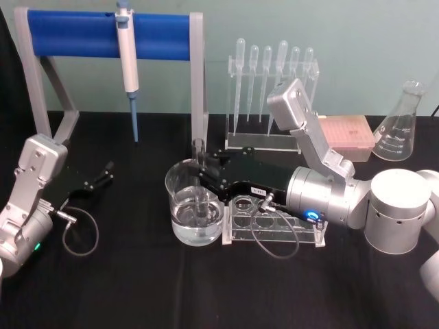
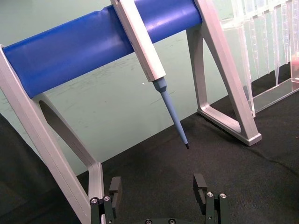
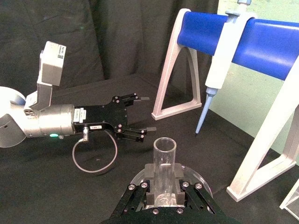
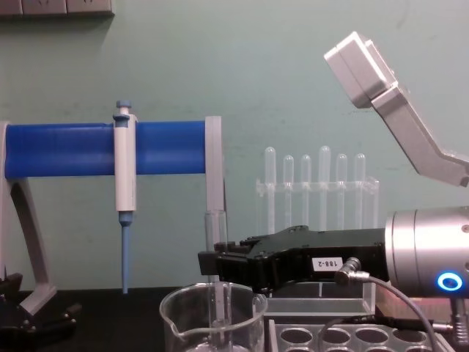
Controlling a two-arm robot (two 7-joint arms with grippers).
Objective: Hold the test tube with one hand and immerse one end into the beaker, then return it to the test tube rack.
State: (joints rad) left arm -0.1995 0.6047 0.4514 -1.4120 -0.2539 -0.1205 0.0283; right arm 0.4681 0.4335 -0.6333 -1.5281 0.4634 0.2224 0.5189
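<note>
Dip step: right gripper (image 1: 201, 168) fingers clamp test tube (image 3: 164, 161) upright, lower end in beaker (image 1: 175, 205) water. Next: lift clear, carry to rack (image 1: 302, 236) just beside. Left gripper (image 1: 105, 173) idle, fingers wide.

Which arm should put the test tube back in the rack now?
Right. The right gripper grips the test tube, its lower end in the beaker, and the rack sits right beside the beaker. The left gripper rests open, far off to the left.
</note>
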